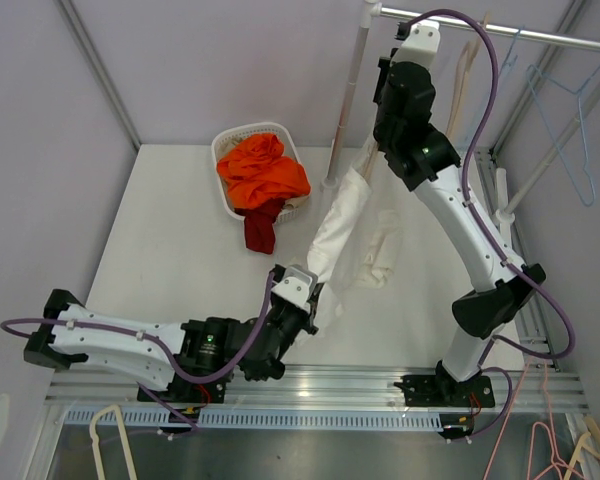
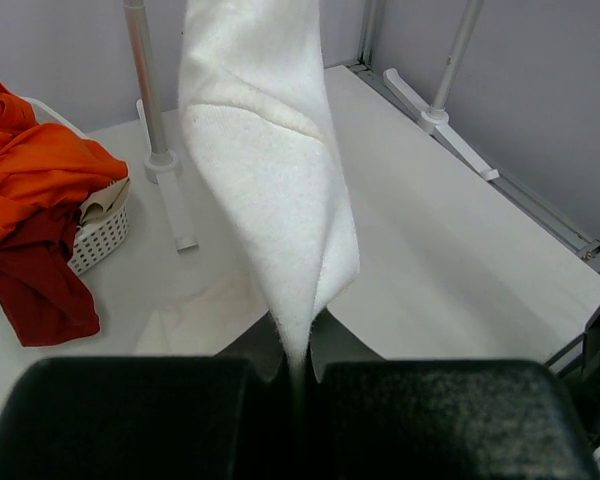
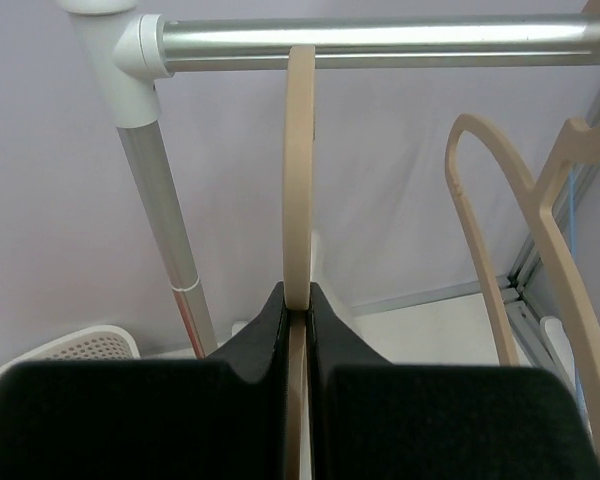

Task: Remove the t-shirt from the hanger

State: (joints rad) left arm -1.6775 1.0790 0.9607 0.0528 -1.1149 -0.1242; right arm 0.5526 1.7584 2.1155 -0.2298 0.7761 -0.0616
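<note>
Top view: white t-shirt (image 1: 342,222) stretches as a twisted band away from my left hand (image 1: 315,298); a limp fold lies on the desk (image 1: 180,230) beside it.
Left wrist: bunched cloth pinched tight in that hand.
Right wrist: right hand (image 3: 298,300) clamped on the beige hanger (image 3: 298,170), its tip in front of the rail (image 3: 380,40) above.

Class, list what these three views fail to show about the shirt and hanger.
Right wrist: hanger arms, hidden beneath the right hand.
Top external: where t-shirt meets hanger, behind the right arm.
Left wrist: t-shirt's top, cut off by upper edge.
</note>
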